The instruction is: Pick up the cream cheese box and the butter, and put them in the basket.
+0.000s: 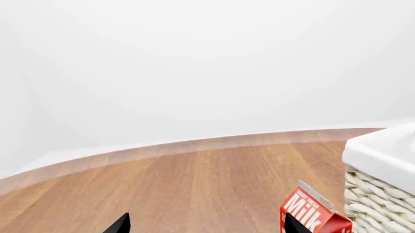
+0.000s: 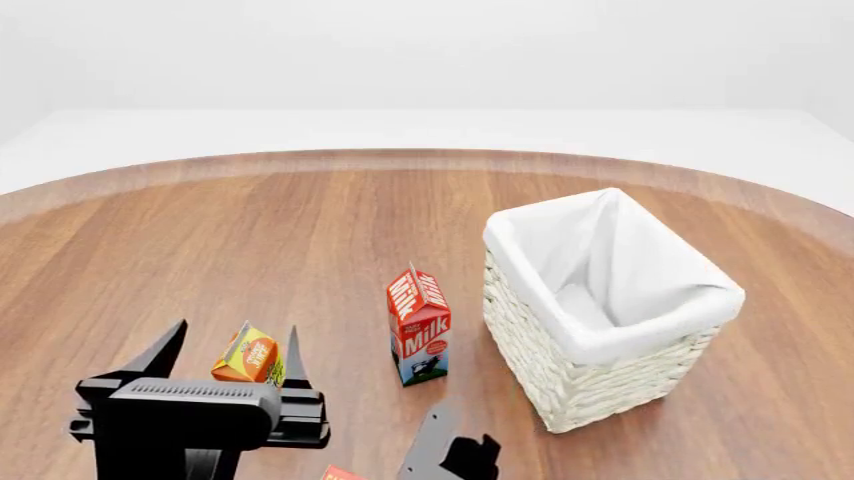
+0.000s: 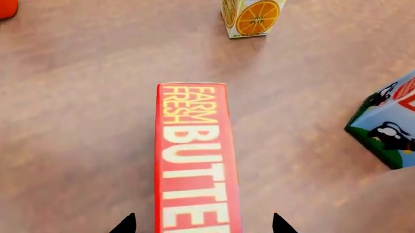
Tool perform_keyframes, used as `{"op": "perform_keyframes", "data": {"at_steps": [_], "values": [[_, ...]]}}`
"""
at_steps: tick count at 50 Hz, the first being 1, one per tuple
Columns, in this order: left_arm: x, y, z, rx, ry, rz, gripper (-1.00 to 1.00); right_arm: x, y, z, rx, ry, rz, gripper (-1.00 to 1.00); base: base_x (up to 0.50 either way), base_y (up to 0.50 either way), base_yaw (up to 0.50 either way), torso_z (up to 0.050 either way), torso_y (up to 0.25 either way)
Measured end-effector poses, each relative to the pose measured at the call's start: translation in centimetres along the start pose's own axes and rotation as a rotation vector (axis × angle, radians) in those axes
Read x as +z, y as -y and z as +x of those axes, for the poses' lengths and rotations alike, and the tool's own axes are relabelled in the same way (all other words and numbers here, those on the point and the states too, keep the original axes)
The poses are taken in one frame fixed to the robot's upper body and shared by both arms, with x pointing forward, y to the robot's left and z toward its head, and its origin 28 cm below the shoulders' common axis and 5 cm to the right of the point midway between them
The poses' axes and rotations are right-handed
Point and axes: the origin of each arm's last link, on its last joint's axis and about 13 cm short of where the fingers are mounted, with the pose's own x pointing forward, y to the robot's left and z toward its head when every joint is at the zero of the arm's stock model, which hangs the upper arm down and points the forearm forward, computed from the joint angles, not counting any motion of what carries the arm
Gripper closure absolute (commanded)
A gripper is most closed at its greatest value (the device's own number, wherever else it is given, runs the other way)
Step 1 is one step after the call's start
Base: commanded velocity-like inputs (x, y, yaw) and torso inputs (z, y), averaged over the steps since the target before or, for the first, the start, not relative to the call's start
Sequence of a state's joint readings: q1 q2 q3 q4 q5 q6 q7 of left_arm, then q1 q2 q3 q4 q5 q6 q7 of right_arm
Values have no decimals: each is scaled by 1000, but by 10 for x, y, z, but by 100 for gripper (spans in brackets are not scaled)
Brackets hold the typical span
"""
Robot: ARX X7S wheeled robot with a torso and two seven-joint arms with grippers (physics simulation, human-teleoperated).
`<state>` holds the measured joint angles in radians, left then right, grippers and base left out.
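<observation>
While the butter (image 3: 194, 160) lies flat on the wooden worktop (image 2: 267, 240), the right end effector (image 3: 203, 224) hangs right over it with its two dark fingertips spread wide, one on each side of the box and touching neither, so it is released and empty. I judge the step in hand to be the approach to the butter, with nothing grasped yet. The next move calls for lowering until the fingertips flank the long sides, then closing squarely across the narrow width (a skewed pinch could twist the box), then lifting and carrying it to the basket (image 2: 534, 330) at the right of the head view, whose white cloth liner looks empty as far as can be seen.

In the head view only a red corner of the butter (image 2: 339, 473) shows at the bottom edge, beside the right end effector (image 2: 447, 455). The left end effector (image 2: 227, 355) sits at lower left, fingers parted and holding nothing, close to the orange juice carton (image 2: 250, 355).

The cream cheese box is not visible in any view, so its place cannot be told.

Readable writing: "FARM FRESH BUTTER" in yellow on red; "Milk" in white on the red milk carton (image 2: 419, 325), which stands just beside the basket. The juice carton (image 3: 253, 17) shows an orange slice, its small text too fine to read.
</observation>
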<state>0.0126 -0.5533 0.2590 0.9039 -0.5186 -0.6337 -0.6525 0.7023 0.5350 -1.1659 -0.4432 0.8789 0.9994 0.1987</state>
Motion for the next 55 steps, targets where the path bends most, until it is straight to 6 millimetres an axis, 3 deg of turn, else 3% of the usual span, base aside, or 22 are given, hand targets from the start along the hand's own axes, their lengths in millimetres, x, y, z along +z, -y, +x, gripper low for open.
{"op": "perform_keyframes", "data": {"at_steps": [34, 35, 55], "values": [[1, 0, 0, -3, 1, 0, -100, -7, 0, 18, 13, -40, 10, -100, 0, 0, 0, 0, 0], [1, 0, 0, -3, 1, 0, -100, -7, 0, 18, 14, -41, 10, 100, 0, 0, 0, 0, 0], [1, 1, 0, -4, 2, 1, -100, -8, 2, 17, -4, -41, 14, 100, 0, 0, 0, 0, 0]]}}
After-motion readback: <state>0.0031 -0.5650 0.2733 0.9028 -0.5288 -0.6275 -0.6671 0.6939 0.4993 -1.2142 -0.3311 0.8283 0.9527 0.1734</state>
